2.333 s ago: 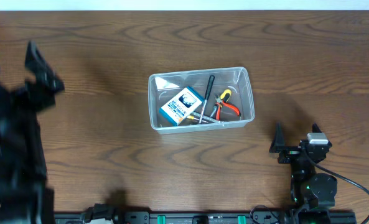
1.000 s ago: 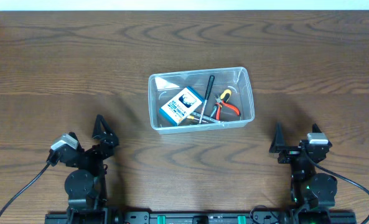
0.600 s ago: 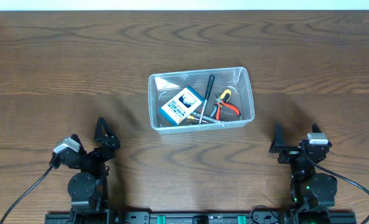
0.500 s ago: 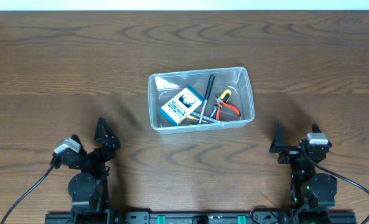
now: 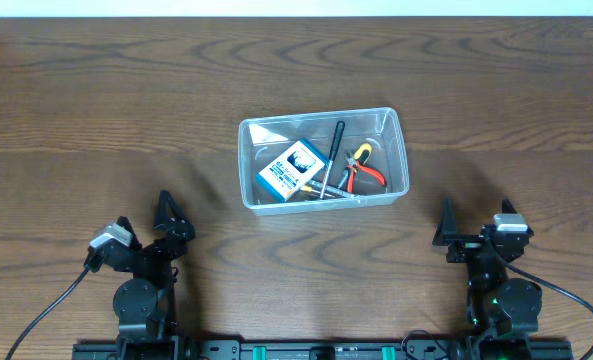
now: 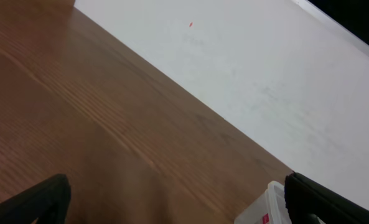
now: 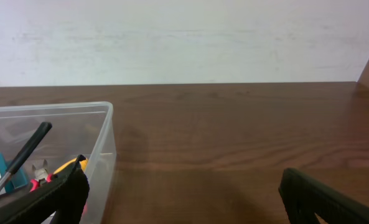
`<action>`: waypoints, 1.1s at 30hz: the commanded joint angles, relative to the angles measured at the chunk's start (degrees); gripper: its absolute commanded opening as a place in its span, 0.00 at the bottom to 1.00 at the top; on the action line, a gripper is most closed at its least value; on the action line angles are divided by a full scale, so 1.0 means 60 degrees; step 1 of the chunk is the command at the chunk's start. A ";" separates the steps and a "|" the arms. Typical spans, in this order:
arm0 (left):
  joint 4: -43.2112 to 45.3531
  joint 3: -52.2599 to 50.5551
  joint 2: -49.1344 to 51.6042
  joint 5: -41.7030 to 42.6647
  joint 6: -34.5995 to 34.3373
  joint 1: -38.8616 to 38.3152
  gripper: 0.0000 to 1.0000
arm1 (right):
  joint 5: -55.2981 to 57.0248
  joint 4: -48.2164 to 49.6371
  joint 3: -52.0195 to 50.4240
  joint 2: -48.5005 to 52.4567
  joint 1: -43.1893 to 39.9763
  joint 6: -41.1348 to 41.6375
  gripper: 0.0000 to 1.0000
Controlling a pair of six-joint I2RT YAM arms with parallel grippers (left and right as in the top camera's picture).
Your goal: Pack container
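Dark wooden tabletop (image 5: 96, 100) is occupied centrally by the clear container (image 5: 316, 114), packed with box (image 5: 291, 169), screwdriver (image 5: 333, 150) and pliers (image 5: 361, 170), so the left gripper (image 5: 144, 215) and right gripper (image 5: 474, 215), spread wide and empty, are best parked well apart from it.

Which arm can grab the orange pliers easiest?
Right, likely. The right gripper, open, sits nearer the tub end holding the pliers, and its camera sees them. The left gripper's camera sees only a tub corner.

Robotics laboratory test bench. Evidence: dark brown wood-grain table (image 5: 96, 90) against plain white wall (image 7: 184, 37); black cabled robot arm (image 5: 139, 300) at 7 o'clock, a second arm (image 5: 498, 300) at 5 o'clock, black mounting rail (image 5: 326, 351) at 6 o'clock.
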 commanded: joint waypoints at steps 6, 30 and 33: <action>-0.0168 -0.0226 -0.0080 0.0637 0.3024 -0.0055 0.98 | 0.0102 -0.0022 -0.0025 -0.0076 -0.0076 0.0022 0.99; -0.0310 -0.0226 -0.0058 0.0885 0.5089 -0.0055 0.98 | 0.0098 -0.0025 -0.0025 -0.0076 -0.0076 0.0022 0.99; -0.0310 -0.0226 -0.0058 0.0885 0.5089 -0.0055 0.98 | 0.0098 -0.0025 -0.0025 -0.0076 -0.0076 0.0022 0.99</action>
